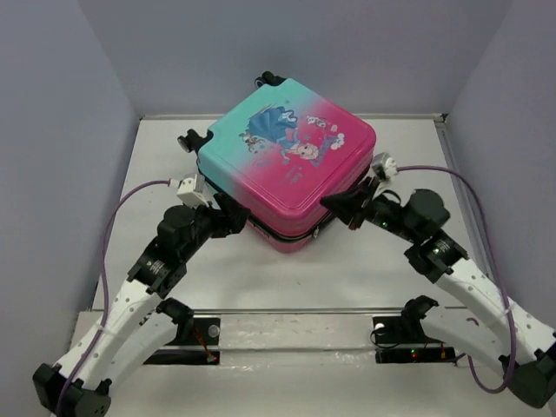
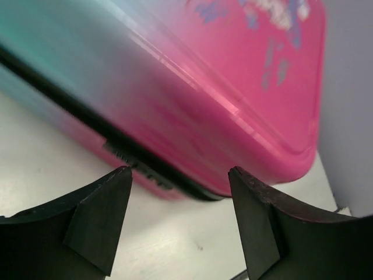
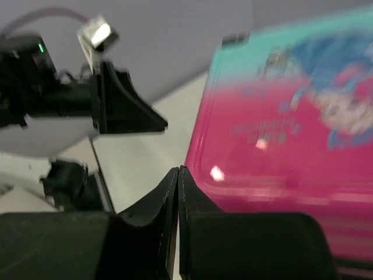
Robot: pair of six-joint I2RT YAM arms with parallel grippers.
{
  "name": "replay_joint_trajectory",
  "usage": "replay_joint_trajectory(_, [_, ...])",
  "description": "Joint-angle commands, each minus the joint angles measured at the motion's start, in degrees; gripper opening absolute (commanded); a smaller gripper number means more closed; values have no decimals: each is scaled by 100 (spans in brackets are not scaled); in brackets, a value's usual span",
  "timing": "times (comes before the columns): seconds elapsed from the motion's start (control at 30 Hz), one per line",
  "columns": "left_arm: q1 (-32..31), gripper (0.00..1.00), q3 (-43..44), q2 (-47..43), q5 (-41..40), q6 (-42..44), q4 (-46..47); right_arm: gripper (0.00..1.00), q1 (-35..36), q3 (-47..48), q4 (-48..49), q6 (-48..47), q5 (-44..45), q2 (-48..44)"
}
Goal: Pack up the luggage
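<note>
The luggage (image 1: 291, 161) lies flat and closed on the white table, teal at the back and pink at the front, with the cartoon princess on its lid. My left gripper (image 1: 236, 217) is open at its front-left side; in the left wrist view the open fingers (image 2: 178, 172) frame the black zipper seam on the pink shell (image 2: 204, 105), with nothing between them. My right gripper (image 1: 334, 204) is shut at the front-right corner; in the right wrist view its tips (image 3: 178, 169) meet just beside the pink lid edge (image 3: 274, 134), with nothing seen between them.
The white table (image 1: 287, 269) is boxed in by grey walls at the back and both sides. A metal rail (image 1: 287, 317) with the arm bases runs along the near edge. The left arm's gripper (image 3: 125, 111) shows across the table in the right wrist view.
</note>
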Motion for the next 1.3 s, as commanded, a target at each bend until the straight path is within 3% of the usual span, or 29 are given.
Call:
replay_joint_trajectory(0.0, [1, 77, -702, -428, 407, -540, 286, 7, 728, -2047, 684, 190, 1407, 105])
replay_joint_trajectory(0.07, [1, 71, -1054, -508, 565, -620, 461, 10, 729, -2552, 1019, 295, 1627, -37])
replay_joint_trajectory(0.1, [1, 70, -1160, -473, 627, -664, 505, 15, 729, -2754, 1351, 305, 1638, -2])
replay_joint_trajectory(0.13, [1, 69, -1256, -430, 715, -742, 662, 30, 729, -3026, 1529, 270, 1638, 59])
replay_joint_trajectory(0.23, [1, 67, -1547, -157, 1040, -874, 1190, 42, 729, -3195, 2118, 77, 1594, 559])
replay_joint_trajectory(0.5, [-25, 66, -1635, 458, 1287, -796, 1789, 46, 729, -3424, 3751, -319, 1393, 1614])
replay_joint_trajectory(0.73, [-78, 64, -1784, 713, 1322, -875, 2175, 48, 729, -3424, 4536, -451, 1242, 2256])
replay_joint_trajectory(0.87, [-175, 63, -1750, 845, 1305, -884, 2263, 38, 729, -3433, 5019, -486, 1146, 2546])
replay_joint_trajectory(0.93, [-271, 63, -1662, 976, 1270, -875, 2307, 22, 729, -3450, 5281, -434, 1137, 2722])
replay_joint_trajectory(1.03, [-490, 63, -1504, 1196, 1199, -866, 2422, 7, 729, -3494, 5590, -250, 1075, 2863])
replay_joint_trajectory(1.17, [-772, 62, -1171, 1555, 1015, -901, 2702, 7, 974, -3748, 5644, 58, 1084, 2697])
replay_joint_trajectory(1.27, [-878, 62, -950, 1943, 900, -901, 2861, 7, 1334, -3749, 4759, 111, 1540, 2276])
